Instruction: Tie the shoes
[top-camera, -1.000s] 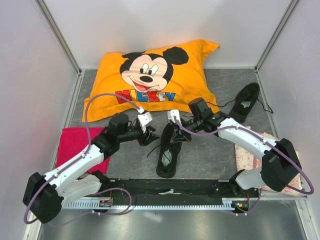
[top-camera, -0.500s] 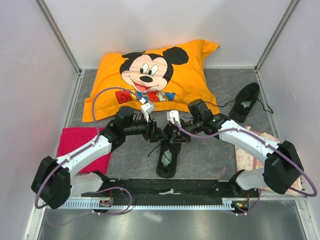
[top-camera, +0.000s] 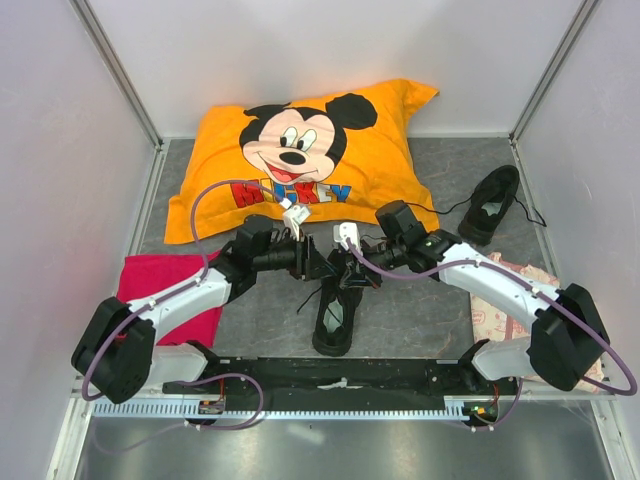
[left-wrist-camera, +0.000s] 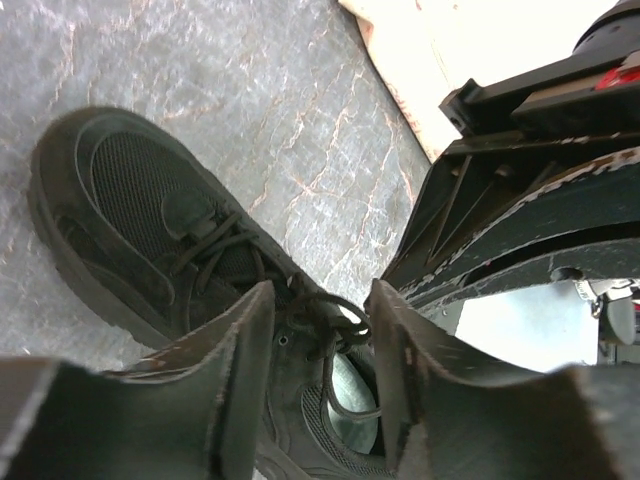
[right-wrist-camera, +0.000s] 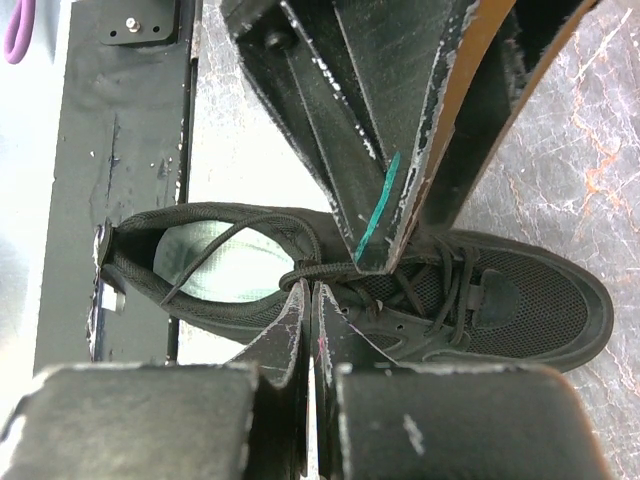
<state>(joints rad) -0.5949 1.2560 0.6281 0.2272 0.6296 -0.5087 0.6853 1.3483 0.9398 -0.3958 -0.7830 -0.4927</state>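
One black shoe (top-camera: 336, 312) lies mid-table, toe away from the arm bases, pale insole showing. Both grippers meet over its lacing. My left gripper (top-camera: 325, 267) is open, its fingers (left-wrist-camera: 245, 345) either side of a loose lace loop (left-wrist-camera: 326, 378) at the shoe's throat (left-wrist-camera: 140, 215). My right gripper (top-camera: 351, 271) is shut, its tips (right-wrist-camera: 310, 292) pinched together right at a lace (right-wrist-camera: 325, 268) by the top eyelets; a slack strand runs from there across the insole (right-wrist-camera: 215, 275). The other shoe (top-camera: 492, 204) lies at the far right, laces trailing.
An orange Mickey pillow (top-camera: 300, 155) fills the back of the table. A red cloth (top-camera: 148, 285) lies at the left and a patterned cloth (top-camera: 497, 312) at the right under the right arm. A black rail (top-camera: 340, 378) runs along the near edge; walls close three sides.
My left arm has swung right, bringing its gripper from beside the shoe to over the lacing, close against the right gripper. The right gripper has stayed shut in place.
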